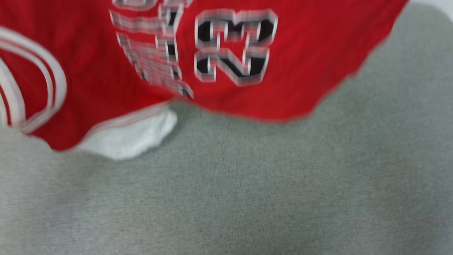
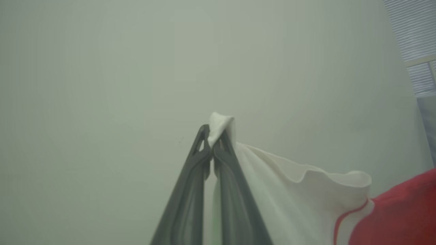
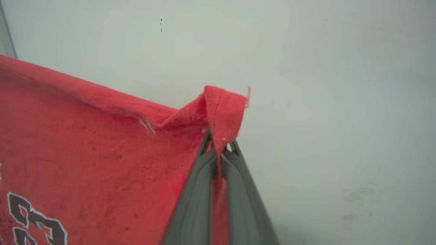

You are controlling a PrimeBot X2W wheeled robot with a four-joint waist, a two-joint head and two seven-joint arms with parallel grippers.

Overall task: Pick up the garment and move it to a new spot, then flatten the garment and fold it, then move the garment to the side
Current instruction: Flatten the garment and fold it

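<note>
head: garment [image 1: 300,71] blurred, red lettered body across the top, over the grey surface [image 1: 247,194], white sleeve [image 1: 131,136] hanging at lower left | left wrist: left hand [image 2: 212,137] pinched closed on the sleeve's white edge | right wrist: right hand [image 3: 219,146] clamped on a red hem corner

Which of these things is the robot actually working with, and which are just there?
In the job:
garment
left gripper, shut on its white sleeve
right gripper, shut on its red corner

Just there:
grey surface
pale wall
window blind
</note>
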